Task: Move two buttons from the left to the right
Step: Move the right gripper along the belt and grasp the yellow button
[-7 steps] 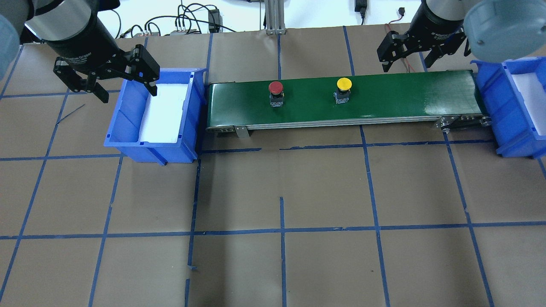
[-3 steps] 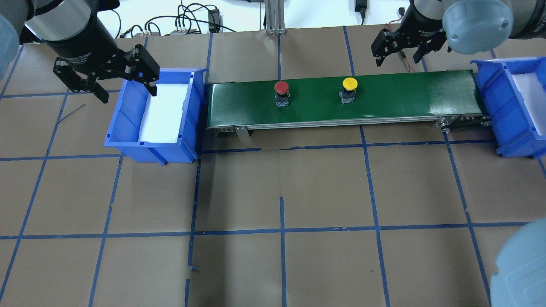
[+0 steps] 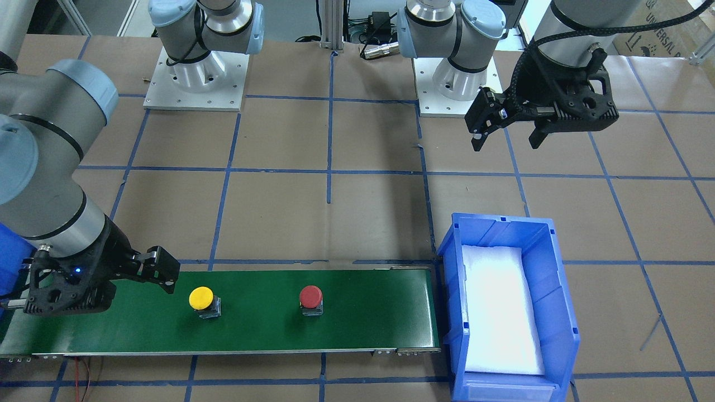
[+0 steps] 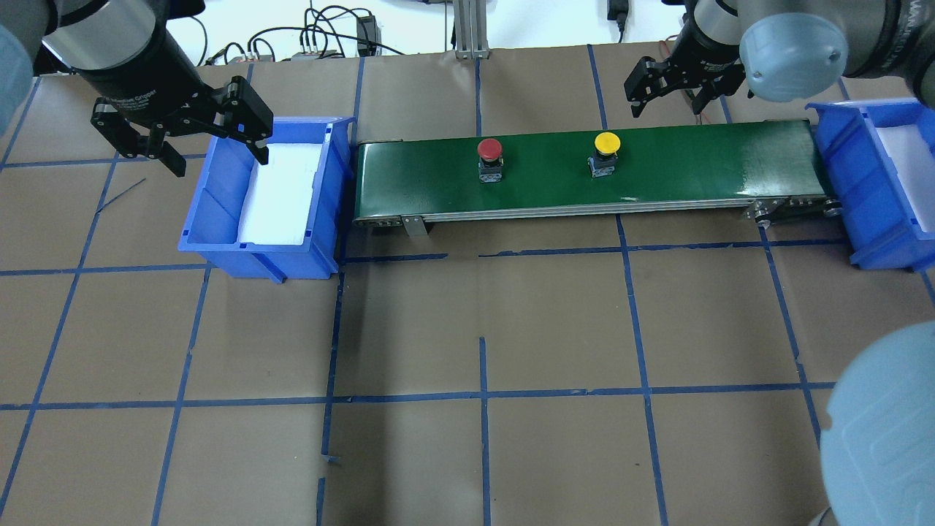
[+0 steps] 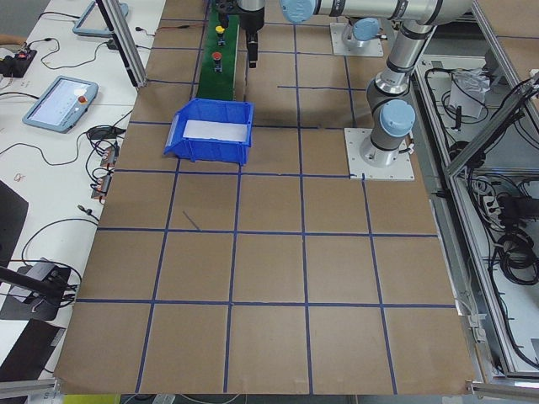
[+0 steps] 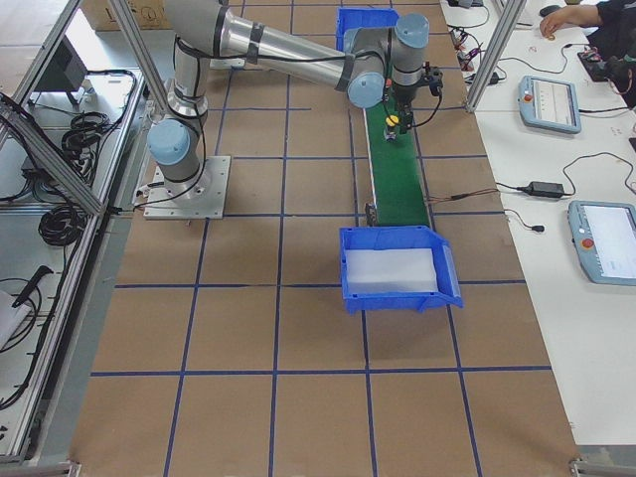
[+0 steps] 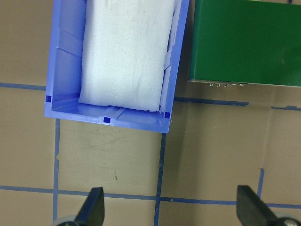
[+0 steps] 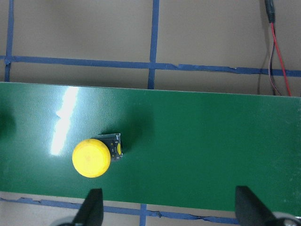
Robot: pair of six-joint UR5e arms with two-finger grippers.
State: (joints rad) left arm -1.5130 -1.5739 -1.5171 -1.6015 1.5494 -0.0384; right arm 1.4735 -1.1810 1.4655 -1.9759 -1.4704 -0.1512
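Note:
The yellow button (image 4: pixel 607 142) and the red button (image 4: pixel 489 149) stand upright on the green belt (image 4: pixel 687 172), the red one to the left. They also show in the front view, yellow (image 3: pixel 201 298) and red (image 3: pixel 310 296). My right gripper (image 4: pixel 666 102) is open and empty, above the belt's far edge just right of the yellow button. In the right wrist view the yellow button (image 8: pixel 91 157) sits close to one finger (image 8: pixel 91 209). My left gripper (image 4: pixel 218 157) is open and empty over the far-left corner of the left blue bin (image 4: pixel 219 245).
The left bin holds only white foam (image 4: pixel 281 193). A second blue bin (image 4: pixel 840 164) stands at the belt's right end. Cables (image 4: pixel 321 36) lie beyond the table's far edge. A red wire (image 8: pixel 277 52) runs past the belt.
Both buttons have moved right along the belt. My right gripper has moved left and lower, closer to the yellow button. The left arm has not moved.

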